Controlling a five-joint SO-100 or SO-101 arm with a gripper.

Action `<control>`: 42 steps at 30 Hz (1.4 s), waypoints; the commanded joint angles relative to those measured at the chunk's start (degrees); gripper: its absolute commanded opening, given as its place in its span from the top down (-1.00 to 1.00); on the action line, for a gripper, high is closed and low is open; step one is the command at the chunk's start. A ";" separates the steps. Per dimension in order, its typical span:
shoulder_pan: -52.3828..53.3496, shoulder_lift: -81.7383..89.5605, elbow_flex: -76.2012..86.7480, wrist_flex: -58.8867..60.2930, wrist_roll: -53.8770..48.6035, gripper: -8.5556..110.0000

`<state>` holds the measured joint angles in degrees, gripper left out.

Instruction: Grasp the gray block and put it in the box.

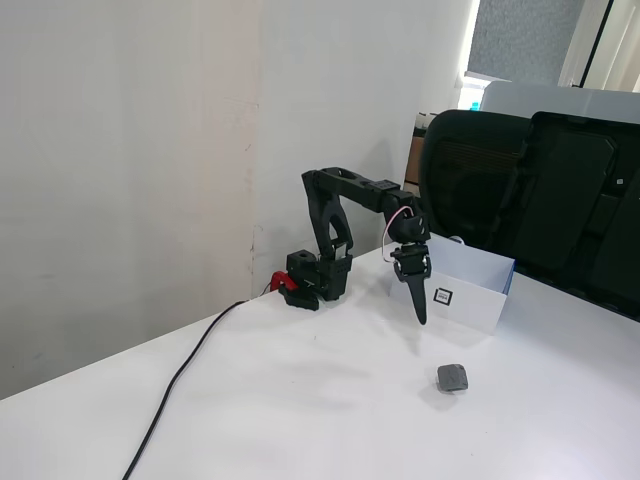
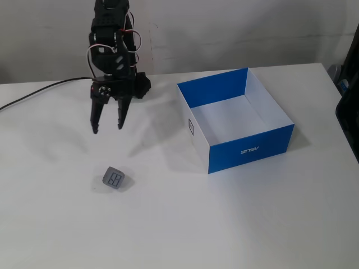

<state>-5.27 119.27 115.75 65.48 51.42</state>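
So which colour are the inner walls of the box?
Blue and white on the inner walls of the box, white floor; clearest in the fixed view from above.

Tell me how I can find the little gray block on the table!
Start at the big open box, blue and white. Look left in that fixed view, in front of the black gripper hanging above the table. The gray block lies alone on the white table, small, squarish, with rounded corners.

The block (image 2: 115,179) is a small dark gray square with rounded corners, lying flat on the white table with a lighter marking on its top face; in the other fixed view (image 1: 453,377) it sits in front of the box. The box (image 2: 252,149) is low and open-topped, blue and white both outside and within, upright, well apart from the block, a square marker on its side (image 1: 470,305).
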 commanded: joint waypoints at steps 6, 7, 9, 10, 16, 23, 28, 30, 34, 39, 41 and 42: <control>-5.63 -7.12 -9.23 0.26 0.44 0.41; -5.98 -7.91 -9.76 0.26 0.44 0.40; -6.50 -9.58 -10.81 0.26 0.35 0.39; -6.68 -10.55 -11.60 0.35 0.18 0.39; -4.66 -15.82 -16.52 3.16 -0.88 0.34; -1.23 -18.72 -20.57 5.45 -1.32 0.33; -0.26 -20.30 -23.64 6.86 1.23 0.33; -0.26 -21.01 -24.87 7.29 3.34 0.33; -0.44 -22.24 -25.75 8.00 7.38 0.34; 0.09 -23.99 -25.93 8.79 11.07 0.37; 0.26 -24.70 -26.02 8.79 12.57 0.38; 0.26 -25.14 -26.19 8.79 13.18 0.39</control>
<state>-5.71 93.69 94.39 74.00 62.67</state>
